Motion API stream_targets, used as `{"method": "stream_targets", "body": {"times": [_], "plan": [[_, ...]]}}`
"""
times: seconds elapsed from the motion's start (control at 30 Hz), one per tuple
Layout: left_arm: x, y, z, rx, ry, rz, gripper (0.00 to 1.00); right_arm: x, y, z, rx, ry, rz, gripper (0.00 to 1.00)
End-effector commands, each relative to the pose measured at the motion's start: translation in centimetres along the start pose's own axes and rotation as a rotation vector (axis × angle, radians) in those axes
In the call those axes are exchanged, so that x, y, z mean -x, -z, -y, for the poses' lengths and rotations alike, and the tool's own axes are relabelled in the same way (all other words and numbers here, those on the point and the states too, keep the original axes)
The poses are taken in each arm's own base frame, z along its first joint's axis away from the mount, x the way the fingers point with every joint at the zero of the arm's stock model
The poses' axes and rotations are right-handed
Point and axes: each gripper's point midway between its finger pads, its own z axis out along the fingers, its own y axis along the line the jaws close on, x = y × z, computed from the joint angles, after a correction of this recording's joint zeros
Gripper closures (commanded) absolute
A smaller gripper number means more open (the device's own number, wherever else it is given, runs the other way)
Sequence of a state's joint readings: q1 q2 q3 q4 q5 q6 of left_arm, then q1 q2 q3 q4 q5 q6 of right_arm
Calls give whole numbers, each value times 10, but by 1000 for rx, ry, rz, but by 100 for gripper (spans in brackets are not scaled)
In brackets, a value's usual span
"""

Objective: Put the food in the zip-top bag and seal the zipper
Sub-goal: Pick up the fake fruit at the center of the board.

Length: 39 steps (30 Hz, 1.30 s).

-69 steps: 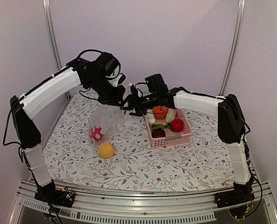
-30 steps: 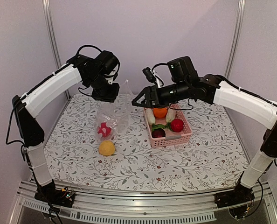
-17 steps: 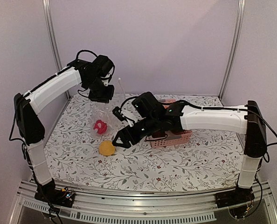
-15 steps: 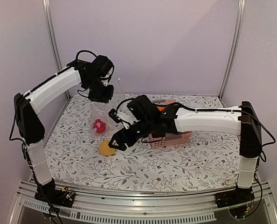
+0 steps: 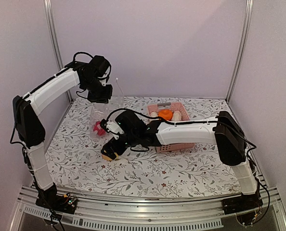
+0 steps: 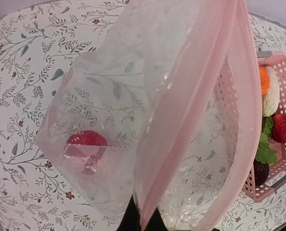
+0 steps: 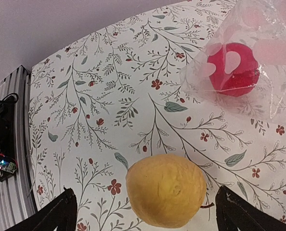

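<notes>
Picking up the yellow fruit [image 7: 165, 189] is your step now: the right gripper [image 7: 148, 211] hovers over it, fingers wide open, at 6 o'clock from the bag [image 6: 109, 96]. The left gripper [image 6: 142, 221] pinches the bag mouth. Next, you lower and close.

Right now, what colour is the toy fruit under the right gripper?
Yellow. The toy fruit shows best in the right wrist view.

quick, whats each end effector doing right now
Left end effector: closed, holding the zip-top bag.
Right end effector: open, fingers either side of the yellow fruit, not gripping it.
</notes>
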<state>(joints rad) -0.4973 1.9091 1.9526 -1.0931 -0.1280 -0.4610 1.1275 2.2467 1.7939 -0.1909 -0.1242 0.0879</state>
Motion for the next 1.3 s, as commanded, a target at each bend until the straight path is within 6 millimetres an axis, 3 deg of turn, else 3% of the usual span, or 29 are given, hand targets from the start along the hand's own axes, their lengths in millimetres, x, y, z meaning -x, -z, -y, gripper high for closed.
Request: {"method": "stream_targets", "body": {"times": [0.0,0.37,0.5,0.6,0.73,0.8,0.9,1.03,1.17,1.27], "plan": [[3,6,1,-37,11,10,100,-2,-24,4,-37,35,-10,1],[2,8,5,-65,16,8,100,-46,-51,5,-9,27,-143,1],[0,7,6,-68,16,1,100,-54,-50,9,-33,24,-165,7],[-3,5,5,-67,16,-8,100,-51,-44,13,-58,23,-163,19],[-7,4,6,-74,15,-17,100,-52,-39,16,-82,20,-172,20],[-8,4,7,-81,15,-19,100,-59,-42,15,-72,20,-200,18],[-8,4,8,-88,17,-20,100,-80,-46,14,-59,1,-263,27],[-9,4,11,-96,17,-23,100,-77,-24,14,-73,-25,-254,34],[-11,4,16,-113,12,-31,100,-29,39,-1,-58,-30,-150,34],[-14,5,22,-123,4,-33,100,-7,79,-6,-61,-30,-104,34]]}}
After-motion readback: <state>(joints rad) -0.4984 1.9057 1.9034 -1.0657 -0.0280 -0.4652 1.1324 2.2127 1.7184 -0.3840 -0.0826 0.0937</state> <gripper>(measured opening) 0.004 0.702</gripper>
